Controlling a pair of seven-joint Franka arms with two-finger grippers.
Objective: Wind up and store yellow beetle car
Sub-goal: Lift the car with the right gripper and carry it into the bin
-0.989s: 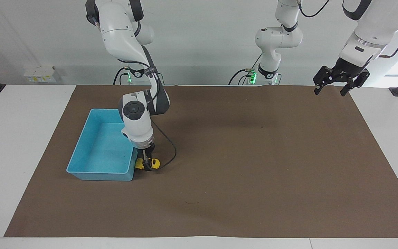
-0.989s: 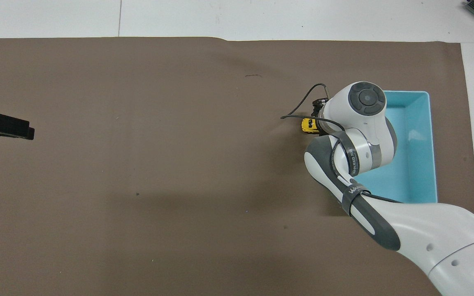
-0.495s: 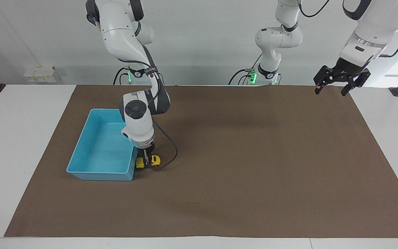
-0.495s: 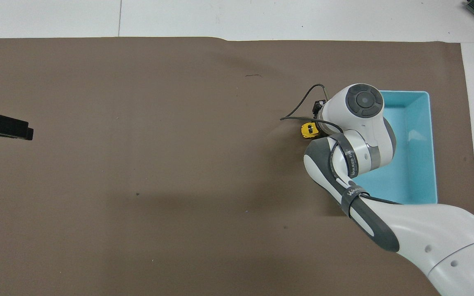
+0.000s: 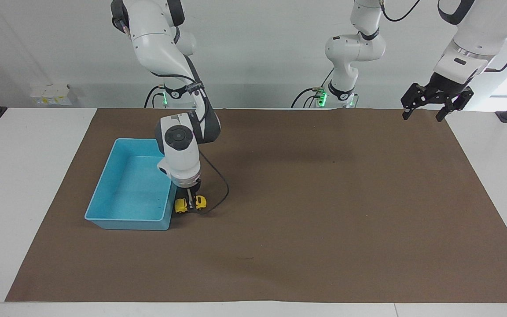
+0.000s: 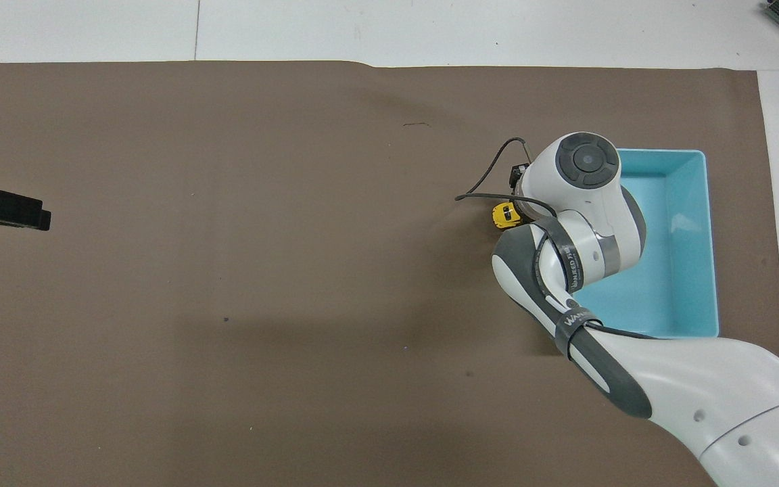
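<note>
The yellow beetle car point(image 5: 198, 202) is at mat level right beside the blue bin point(image 5: 126, 219), at the bin's corner farthest from the robots. My right gripper point(image 5: 190, 204) comes straight down on it and is shut on the car's middle. In the overhead view only the car's end point(image 6: 503, 214) shows beside the right wrist, which hides the fingers. The bin point(image 6: 709, 237) holds nothing. My left gripper point(image 5: 422, 117) is open and empty, and waits high over the mat at the left arm's end; its tip point(image 6: 36, 216) shows in the overhead view.
A brown mat point(image 5: 324, 220) covers most of the white table. The right arm's black cable point(image 5: 223, 189) loops down to the mat beside the car. A small white box point(image 5: 51, 93) sits at the table's edge near the wall.
My right gripper has closed on the car, which is still beside the bin. The left gripper has not moved.
</note>
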